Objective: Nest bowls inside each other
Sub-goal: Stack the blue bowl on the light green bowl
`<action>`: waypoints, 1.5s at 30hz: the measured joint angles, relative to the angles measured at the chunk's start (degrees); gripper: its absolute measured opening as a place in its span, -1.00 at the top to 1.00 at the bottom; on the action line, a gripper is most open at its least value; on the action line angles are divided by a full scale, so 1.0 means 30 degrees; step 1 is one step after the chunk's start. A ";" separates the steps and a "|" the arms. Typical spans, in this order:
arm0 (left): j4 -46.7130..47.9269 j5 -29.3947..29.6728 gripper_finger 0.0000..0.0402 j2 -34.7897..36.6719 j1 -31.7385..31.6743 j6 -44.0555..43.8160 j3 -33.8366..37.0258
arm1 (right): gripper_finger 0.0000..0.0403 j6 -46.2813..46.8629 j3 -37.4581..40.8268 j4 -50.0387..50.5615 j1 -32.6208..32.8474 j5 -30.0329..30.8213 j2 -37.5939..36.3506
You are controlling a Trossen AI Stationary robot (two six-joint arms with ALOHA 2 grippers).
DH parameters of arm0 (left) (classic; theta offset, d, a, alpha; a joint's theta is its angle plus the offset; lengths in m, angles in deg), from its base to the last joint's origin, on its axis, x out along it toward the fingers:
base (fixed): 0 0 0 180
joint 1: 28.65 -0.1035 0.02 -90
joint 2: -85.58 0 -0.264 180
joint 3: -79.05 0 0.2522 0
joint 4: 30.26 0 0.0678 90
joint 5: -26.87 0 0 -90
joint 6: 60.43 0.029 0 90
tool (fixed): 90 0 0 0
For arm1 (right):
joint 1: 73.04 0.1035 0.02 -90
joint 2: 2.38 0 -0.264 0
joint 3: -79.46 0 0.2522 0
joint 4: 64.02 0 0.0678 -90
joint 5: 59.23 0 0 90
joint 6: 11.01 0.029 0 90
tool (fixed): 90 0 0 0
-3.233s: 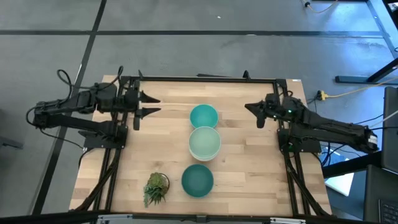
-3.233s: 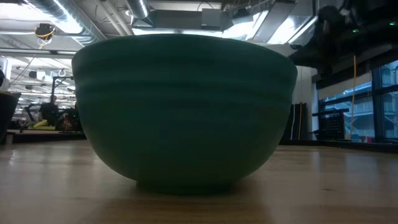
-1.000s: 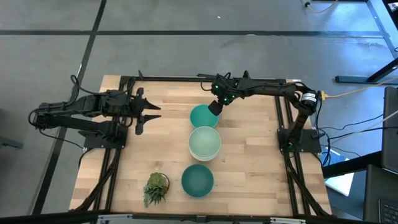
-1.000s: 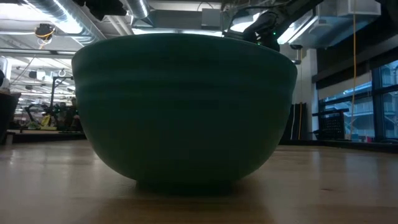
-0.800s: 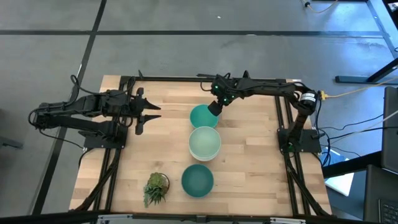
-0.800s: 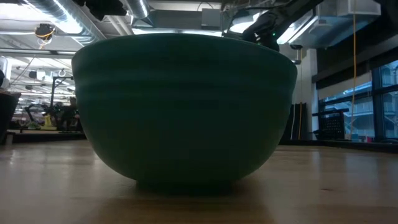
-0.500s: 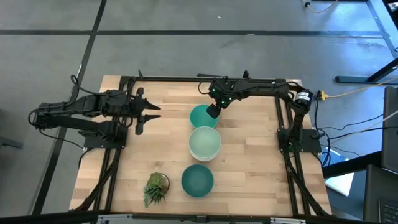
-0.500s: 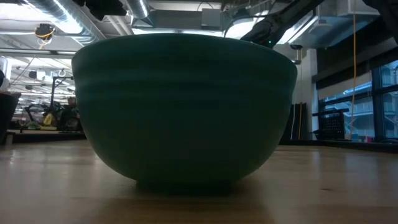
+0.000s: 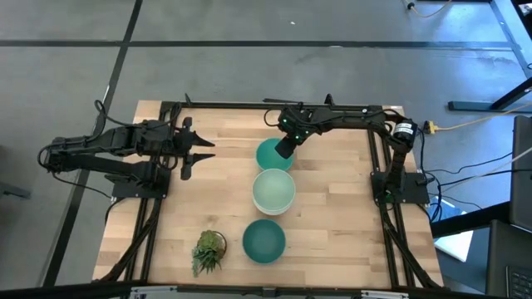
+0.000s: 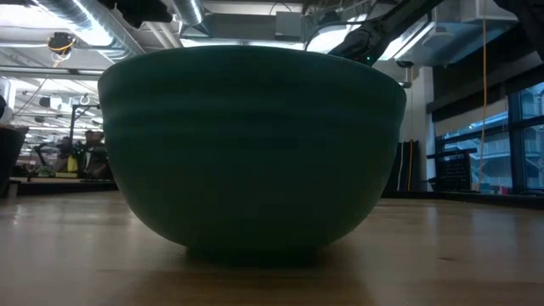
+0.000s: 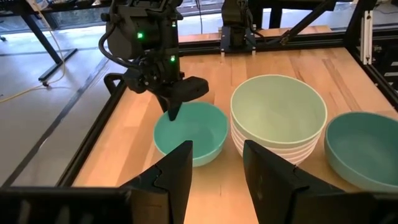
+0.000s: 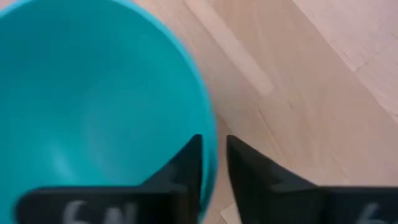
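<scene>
A teal bowl (image 9: 271, 155) stands on its base toward the far side of the table, also visible in the left wrist view (image 11: 193, 130). Nearer, a pale mint bowl (image 9: 273, 190) sits on the table. A darker teal bowl (image 9: 264, 240) stands by the near edge and fills the low view (image 10: 255, 153). My right gripper (image 9: 283, 148) reaches down at the teal bowl's far-right rim, its fingers narrowly open on either side of the rim (image 12: 211, 152). My left gripper (image 9: 198, 149) waits open, left of the bowls. My right gripper comes from above, pointing down, with one finger (image 12: 186, 165) inside the teal bowl and the other (image 12: 249, 171) outside its far-right rim (image 12: 210, 134). Whether the pads touch the wall I cannot tell. The bowl stands upright on the table.
A small potted plant (image 9: 209, 252) stands near the table's near edge, left of the darker teal bowl. Black frame rails (image 9: 266, 105) run along the far edge and both sides. Bare wood lies right of the bowl row (image 9: 332, 208).
My right gripper has shifted a little toward the table's left and come down lower over the teal bowl's far-right rim. The bowls have stayed where they were.
</scene>
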 joint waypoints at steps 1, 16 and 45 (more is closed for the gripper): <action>0.0053 0.0000 0.32 0.0000 -0.0004 0.0002 0.0000 | 0.72 -0.0197 0.0000 0.0000 0.0000 0.0000 0.0000; 0.0101 0.0000 0.32 -0.0002 -0.0005 0.0000 0.0000 | 0.95 -0.0587 -0.1085 0.1442 -0.0339 -0.0160 0.0000; 0.0086 -0.0007 0.33 -0.0007 0.0000 -0.0117 0.0000 | 0.95 -0.2303 -1.3260 1.3266 0.4651 -0.0160 -0.0044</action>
